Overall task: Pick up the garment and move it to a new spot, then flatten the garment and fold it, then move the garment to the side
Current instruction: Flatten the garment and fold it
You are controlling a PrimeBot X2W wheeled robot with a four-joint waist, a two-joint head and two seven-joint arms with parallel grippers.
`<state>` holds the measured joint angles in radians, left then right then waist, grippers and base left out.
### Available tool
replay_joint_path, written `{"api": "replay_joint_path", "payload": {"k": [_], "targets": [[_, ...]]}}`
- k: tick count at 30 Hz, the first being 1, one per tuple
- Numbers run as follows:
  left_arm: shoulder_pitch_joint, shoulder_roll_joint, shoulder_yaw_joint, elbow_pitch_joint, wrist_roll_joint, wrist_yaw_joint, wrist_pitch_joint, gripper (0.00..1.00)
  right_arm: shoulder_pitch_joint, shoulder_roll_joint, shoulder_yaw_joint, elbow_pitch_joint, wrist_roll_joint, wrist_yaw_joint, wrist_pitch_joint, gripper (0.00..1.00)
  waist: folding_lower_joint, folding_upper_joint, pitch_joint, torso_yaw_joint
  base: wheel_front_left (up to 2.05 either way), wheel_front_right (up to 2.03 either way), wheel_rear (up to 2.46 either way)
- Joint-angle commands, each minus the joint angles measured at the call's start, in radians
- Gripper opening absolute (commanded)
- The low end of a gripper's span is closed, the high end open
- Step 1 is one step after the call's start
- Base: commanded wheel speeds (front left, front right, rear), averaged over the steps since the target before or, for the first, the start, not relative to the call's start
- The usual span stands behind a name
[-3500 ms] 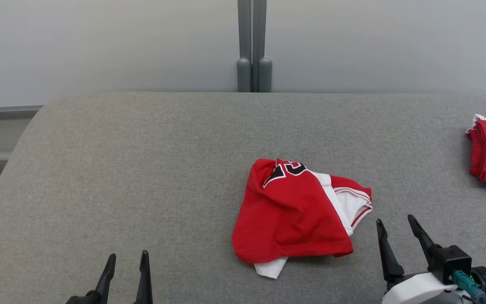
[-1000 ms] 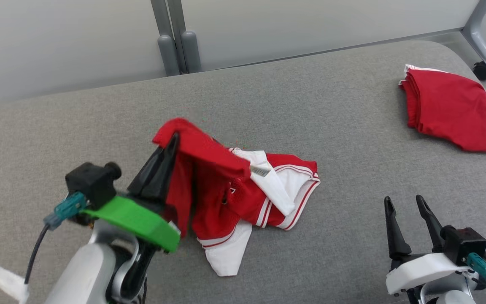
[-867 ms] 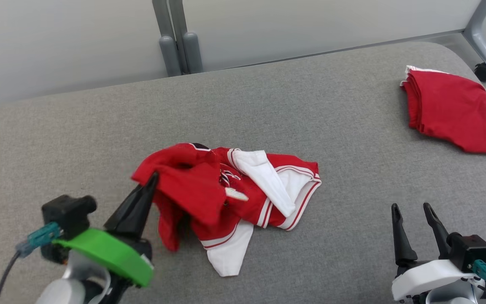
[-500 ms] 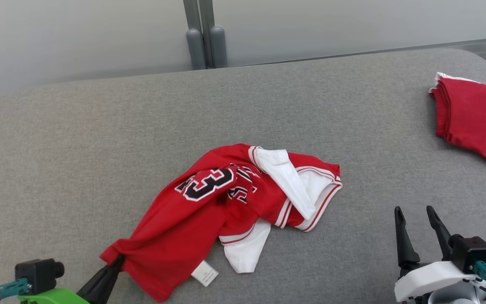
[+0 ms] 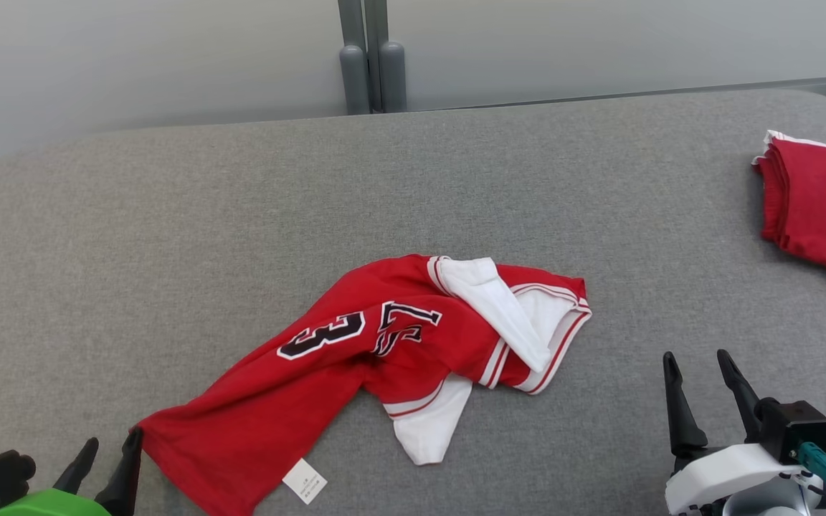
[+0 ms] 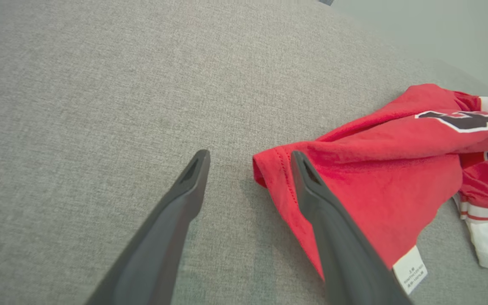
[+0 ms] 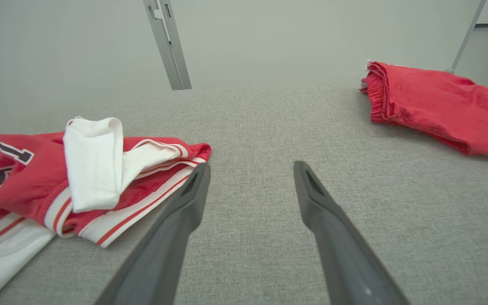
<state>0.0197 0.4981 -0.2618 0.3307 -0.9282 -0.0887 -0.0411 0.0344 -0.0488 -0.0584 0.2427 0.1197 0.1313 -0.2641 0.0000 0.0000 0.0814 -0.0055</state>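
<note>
I get bright, even, diffuse light in all three views, and it falls from above: the red jersey (image 5: 327, 387) lays only a thin, soft shadow on the gray fabric tabletop (image 5: 169, 236) along its near hem. The head view is crisp, down to the weave. Both wrist views bow outward toward their edges. The fingers (image 6: 176, 220) of the left gripper (image 6: 250, 153) go soft close to the lens, and the jersey's white label (image 6: 411, 269) prints too small to read.

Our left gripper (image 5: 112, 441), fingers spread, sits at the garment's (image 5: 327, 387) near-left corner; our right gripper (image 5: 695, 356), fingers parted, is near right.
</note>
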Motion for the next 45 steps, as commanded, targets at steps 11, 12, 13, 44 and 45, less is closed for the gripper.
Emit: {"api": "replay_joint_path", "payload": {"k": [11, 12, 13, 44, 45], "targets": [[0.031, -0.146, -0.016, -0.197, 0.164, 0.066, -0.217, 1.00, 0.032, -0.003, -0.019, -0.014, -0.011, -0.001, 0.000, 1.00, 0.0000, 0.0000, -0.033, -0.007, 0.00, 0.00, 0.00], [0.018, -0.171, -0.047, -0.203, 0.171, 0.055, -0.216, 1.00, 0.026, -0.003, -0.015, -0.012, -0.013, -0.001, 0.000, 1.00, 0.0000, 0.0000, -0.031, -0.007, 0.00, 0.00, 0.00], [-0.005, -0.192, -0.080, -0.204, 0.184, 0.043, -0.208, 1.00, 0.014, -0.003, -0.010, -0.013, -0.016, -0.001, 0.000, 1.00, 0.0000, 0.0000, -0.027, -0.010, 0.00, 0.00, 0.00], [-0.555, -0.429, -0.511, 0.351, 0.233, -0.043, -0.003, 0.83, -0.099, -0.003, 0.032, -0.034, 0.039, -0.001, 0.000, 1.00, 0.0000, 0.0000, 0.152, -0.238, 0.00, 0.00, 0.00], [-0.560, -0.430, -0.514, 0.360, 0.232, -0.043, -0.007, 0.31, -0.099, -0.003, 0.032, -0.034, 0.040, -0.001, 0.000, 1.00, 0.0000, 0.0000, 0.152, -0.239, 0.00, 0.00, 0.00]]}}
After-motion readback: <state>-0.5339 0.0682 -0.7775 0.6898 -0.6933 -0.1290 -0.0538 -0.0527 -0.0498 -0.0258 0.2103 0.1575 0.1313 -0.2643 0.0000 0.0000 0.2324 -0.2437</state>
